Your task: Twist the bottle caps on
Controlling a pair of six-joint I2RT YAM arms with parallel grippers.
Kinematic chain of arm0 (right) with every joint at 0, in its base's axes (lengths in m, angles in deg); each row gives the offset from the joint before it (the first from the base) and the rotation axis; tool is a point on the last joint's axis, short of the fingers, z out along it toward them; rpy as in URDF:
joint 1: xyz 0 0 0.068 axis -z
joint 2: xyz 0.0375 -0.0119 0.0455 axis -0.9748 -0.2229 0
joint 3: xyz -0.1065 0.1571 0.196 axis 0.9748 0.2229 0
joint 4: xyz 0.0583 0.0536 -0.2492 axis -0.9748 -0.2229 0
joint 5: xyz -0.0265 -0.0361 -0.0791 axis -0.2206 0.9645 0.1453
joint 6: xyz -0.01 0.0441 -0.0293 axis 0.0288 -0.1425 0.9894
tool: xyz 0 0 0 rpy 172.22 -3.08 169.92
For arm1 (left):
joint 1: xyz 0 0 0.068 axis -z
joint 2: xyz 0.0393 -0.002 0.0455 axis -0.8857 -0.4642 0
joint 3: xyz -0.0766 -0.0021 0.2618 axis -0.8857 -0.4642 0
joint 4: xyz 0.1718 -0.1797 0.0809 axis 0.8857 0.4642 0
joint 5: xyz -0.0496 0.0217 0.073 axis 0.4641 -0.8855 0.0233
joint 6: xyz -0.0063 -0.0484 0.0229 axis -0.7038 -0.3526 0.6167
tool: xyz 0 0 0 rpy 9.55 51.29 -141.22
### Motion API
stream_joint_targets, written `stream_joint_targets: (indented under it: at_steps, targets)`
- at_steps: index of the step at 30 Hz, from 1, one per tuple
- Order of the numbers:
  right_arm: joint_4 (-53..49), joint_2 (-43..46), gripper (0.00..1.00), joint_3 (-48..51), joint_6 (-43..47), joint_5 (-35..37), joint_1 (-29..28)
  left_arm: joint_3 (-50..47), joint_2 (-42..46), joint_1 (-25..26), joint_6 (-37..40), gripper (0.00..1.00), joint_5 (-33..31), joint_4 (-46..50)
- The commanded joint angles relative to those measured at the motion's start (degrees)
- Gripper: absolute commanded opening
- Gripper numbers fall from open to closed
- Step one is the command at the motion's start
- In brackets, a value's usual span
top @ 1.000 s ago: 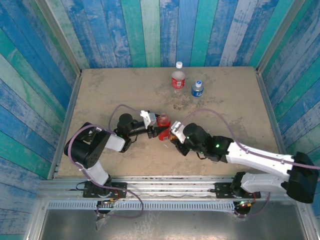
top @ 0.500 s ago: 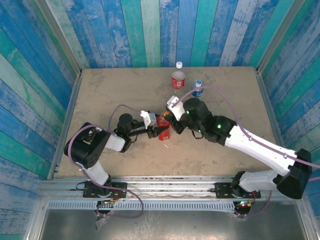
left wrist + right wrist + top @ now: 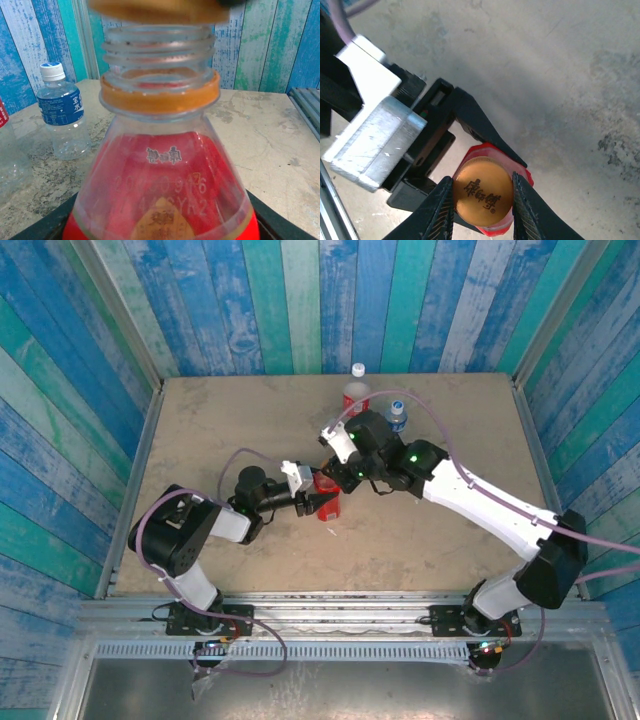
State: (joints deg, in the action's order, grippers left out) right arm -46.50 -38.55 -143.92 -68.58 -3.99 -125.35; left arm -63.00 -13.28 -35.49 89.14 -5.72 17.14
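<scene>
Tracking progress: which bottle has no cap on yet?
The slim red bottle in the left gripper: bare threads, orange cap held just above. The red-label bottle and blue-label bottle are capped.

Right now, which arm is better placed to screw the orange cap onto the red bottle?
Right. The right gripper pinches the orange cap just above the red bottle's open threaded neck, so it likely need only lower and twist. The left gripper is holding that bottle.

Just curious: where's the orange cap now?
In the top view the cap is mid-table, in the right pincer, just over the red bottle the left pincer holds.
</scene>
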Motion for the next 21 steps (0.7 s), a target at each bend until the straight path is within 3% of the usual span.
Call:
stream_joint_targets:
  at_steps: [1, 21]
  targets:
    - [-4.6, -1.4, 0.31, -2.3, -0.4, -1.6, 0.2, 0.1, -0.6, 0.2, 0.8, 0.61, 0.4, 2.9]
    - [-10.4, -4.9, 0.33, -4.6, 2.3, -2.0, -1.8, 0.3, -0.4, 0.3, 0.7, 0.60, 0.0, 3.9]
